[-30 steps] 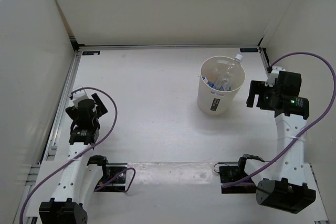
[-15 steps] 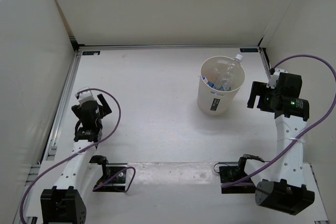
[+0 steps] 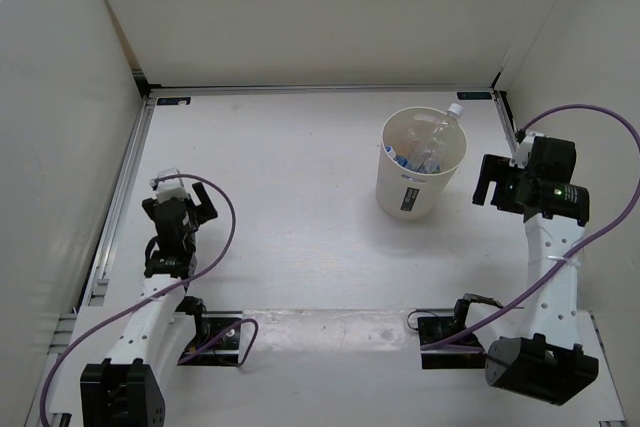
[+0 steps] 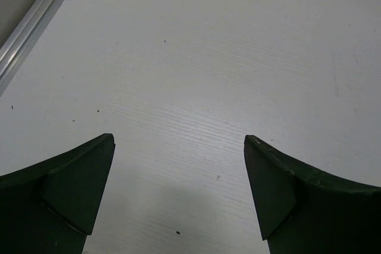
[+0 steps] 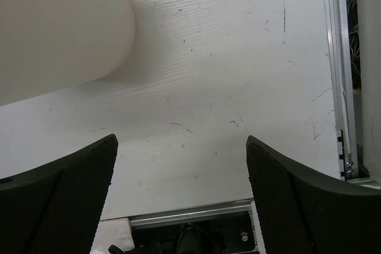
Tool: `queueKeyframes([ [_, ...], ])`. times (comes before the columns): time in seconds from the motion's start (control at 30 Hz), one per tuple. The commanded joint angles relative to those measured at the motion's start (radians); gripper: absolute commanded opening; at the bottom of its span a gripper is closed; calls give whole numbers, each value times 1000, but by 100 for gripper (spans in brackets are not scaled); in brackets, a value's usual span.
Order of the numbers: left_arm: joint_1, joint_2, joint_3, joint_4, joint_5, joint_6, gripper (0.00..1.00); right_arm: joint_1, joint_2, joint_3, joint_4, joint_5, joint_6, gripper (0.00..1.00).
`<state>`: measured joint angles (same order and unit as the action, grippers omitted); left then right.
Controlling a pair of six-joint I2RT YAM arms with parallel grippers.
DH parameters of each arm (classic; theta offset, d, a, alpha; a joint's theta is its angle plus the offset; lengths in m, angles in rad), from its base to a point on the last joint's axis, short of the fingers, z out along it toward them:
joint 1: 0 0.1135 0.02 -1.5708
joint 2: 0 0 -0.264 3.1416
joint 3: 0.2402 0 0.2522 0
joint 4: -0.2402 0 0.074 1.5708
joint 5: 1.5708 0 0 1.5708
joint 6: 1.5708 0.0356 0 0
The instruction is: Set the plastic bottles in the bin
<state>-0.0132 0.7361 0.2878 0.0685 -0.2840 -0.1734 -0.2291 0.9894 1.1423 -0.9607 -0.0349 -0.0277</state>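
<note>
The cream-white bin [image 3: 412, 192] stands upright at the back right of the table, with a dark label on its side. Clear plastic bottles [image 3: 432, 147] lie inside it; one white cap sticks over the rim at the upper right and a blue label shows at the left. How many are inside I cannot tell. My right gripper [image 3: 482, 179] is open and empty just right of the bin, whose wall fills the top left of the right wrist view [image 5: 53, 28]. My left gripper [image 3: 196, 202] is open and empty over bare table at the left.
White walls enclose the table on three sides. A metal rail [image 3: 120, 197] runs along the left edge, and another [image 5: 334, 69] along the right edge. Two black brackets [image 3: 215, 332] sit at the near edge between the arm bases.
My left arm has moved down and slightly right, still open. My right arm has barely moved. The bin and bottles are unchanged.
</note>
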Motion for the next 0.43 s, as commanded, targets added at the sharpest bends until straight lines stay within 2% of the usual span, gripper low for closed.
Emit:
queueKeyframes([
  [0.0,4,-1,-52,94,23,34,100,5,12,7,33,10,8,90],
  [0.13,5,20,-113,249,46,32,100,30,26,25,36,62,-8,90],
  [0.4,5,124,-99,367,196,106,100,24,43,30,36,90,8,90],
])
